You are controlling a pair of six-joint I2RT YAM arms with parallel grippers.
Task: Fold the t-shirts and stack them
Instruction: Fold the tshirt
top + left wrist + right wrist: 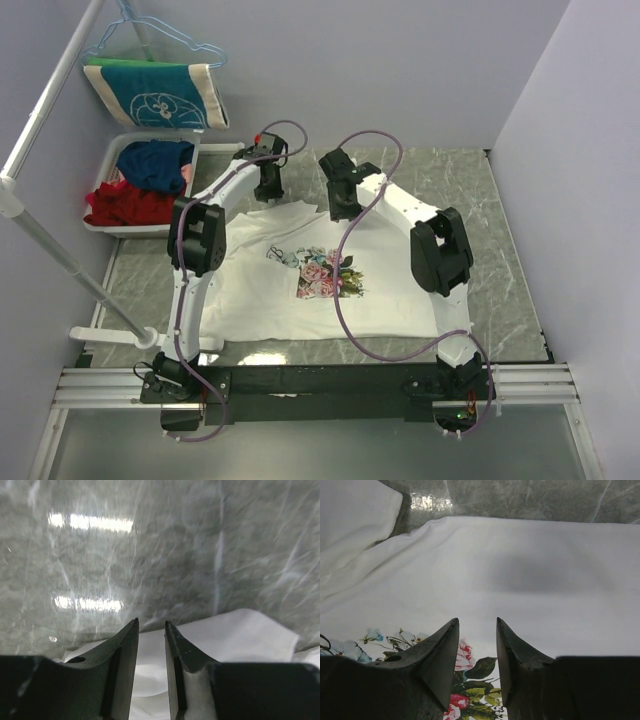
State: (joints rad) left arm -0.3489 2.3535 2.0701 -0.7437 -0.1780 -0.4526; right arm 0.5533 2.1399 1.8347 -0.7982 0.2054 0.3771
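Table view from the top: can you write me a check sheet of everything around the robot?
Surface: grey marbled table.
Job's things: white t-shirt spread flat, flower print up.
Clutter: bin at far left holding red and blue clothes; teal cloth on a hanger.
Grippers: left gripper and right gripper both open, holding nothing, above the t-shirt.
Cables: purple cables loop over the t-shirt.
Surroundings: plain walls; white pole at left.

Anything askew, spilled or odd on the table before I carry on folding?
Nothing is spilled or damaged. The t-shirt lies spread out, print up. Only its far edge by the left gripper is rumpled into a loose fold. The left gripper and right gripper are both open and empty.
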